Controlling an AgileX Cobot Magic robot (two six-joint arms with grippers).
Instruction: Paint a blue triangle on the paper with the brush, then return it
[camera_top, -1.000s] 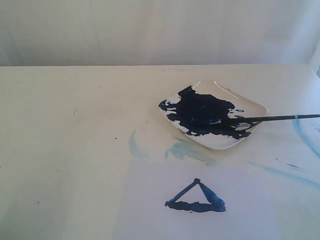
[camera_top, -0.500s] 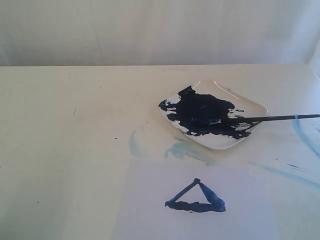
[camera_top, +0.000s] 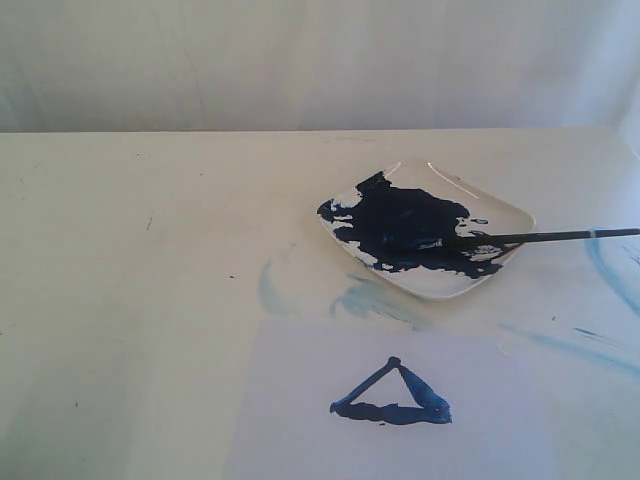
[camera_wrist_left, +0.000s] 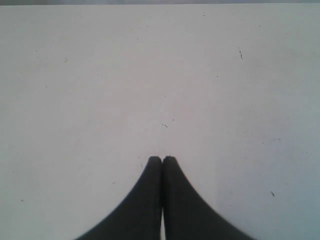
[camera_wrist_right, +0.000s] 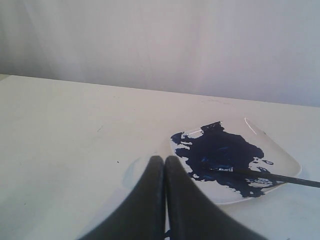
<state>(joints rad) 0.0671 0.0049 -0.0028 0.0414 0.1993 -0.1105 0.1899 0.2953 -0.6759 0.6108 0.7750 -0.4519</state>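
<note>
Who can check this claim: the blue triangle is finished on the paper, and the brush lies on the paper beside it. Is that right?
Not quite. The triangle is finished on the paper, but the brush lies on the plate, tip in the paint, not on the paper. The exterior view shows it.

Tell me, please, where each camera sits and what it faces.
Exterior: off the arms, looking down at plate, brush, blue triangle on paper; no robot part shows.
Left wrist: looks at bare table past shut left gripper.
Right wrist: faces plate past shut right gripper.
Shared: exterior and right wrist both show plate and brush.
</note>
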